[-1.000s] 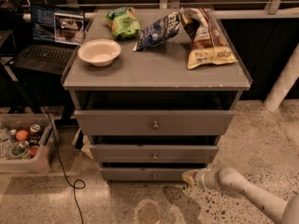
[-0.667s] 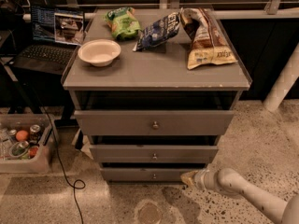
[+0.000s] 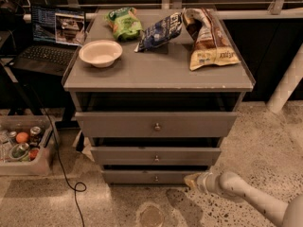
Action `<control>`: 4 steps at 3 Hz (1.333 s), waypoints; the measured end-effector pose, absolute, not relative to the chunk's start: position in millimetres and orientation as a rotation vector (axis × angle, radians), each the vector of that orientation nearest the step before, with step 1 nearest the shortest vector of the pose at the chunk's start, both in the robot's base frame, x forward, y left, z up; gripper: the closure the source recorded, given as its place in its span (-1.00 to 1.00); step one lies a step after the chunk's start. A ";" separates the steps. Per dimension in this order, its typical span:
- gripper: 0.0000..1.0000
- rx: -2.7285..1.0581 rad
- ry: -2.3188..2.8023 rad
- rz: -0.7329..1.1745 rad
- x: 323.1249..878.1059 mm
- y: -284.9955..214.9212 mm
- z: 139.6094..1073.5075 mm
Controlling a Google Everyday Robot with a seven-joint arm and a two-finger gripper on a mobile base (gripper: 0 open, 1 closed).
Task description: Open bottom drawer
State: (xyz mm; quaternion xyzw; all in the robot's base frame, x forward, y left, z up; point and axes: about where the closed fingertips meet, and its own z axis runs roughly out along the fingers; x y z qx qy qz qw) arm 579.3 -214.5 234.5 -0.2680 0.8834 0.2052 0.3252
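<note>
The bottom drawer (image 3: 142,176) is the narrowest grey front at the foot of the grey cabinet, with a small round knob (image 3: 156,178) at its centre. Its front sits about level with the two fronts above it. My gripper (image 3: 191,180) is low near the floor at the drawer's right end, right of the knob, on a white arm that comes in from the lower right. The gripper's tip is close to the drawer front; I cannot tell whether it touches.
The cabinet top (image 3: 156,72) carries a white bowl (image 3: 100,52), a green bag (image 3: 124,22), a blue bag (image 3: 161,31) and a brown bag (image 3: 208,37). A laptop (image 3: 52,37) stands at the left. A bin of cans (image 3: 21,145) and a cable (image 3: 61,169) are on the floor.
</note>
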 end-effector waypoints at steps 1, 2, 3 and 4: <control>1.00 -0.703 2.290 0.555 583.4 -212.3 233.0; 1.00 -0.700 2.263 0.557 591.2 -213.0 232.6; 1.00 -0.658 2.255 0.533 594.3 -218.1 232.3; 1.00 -0.572 2.271 0.473 595.3 -226.7 229.2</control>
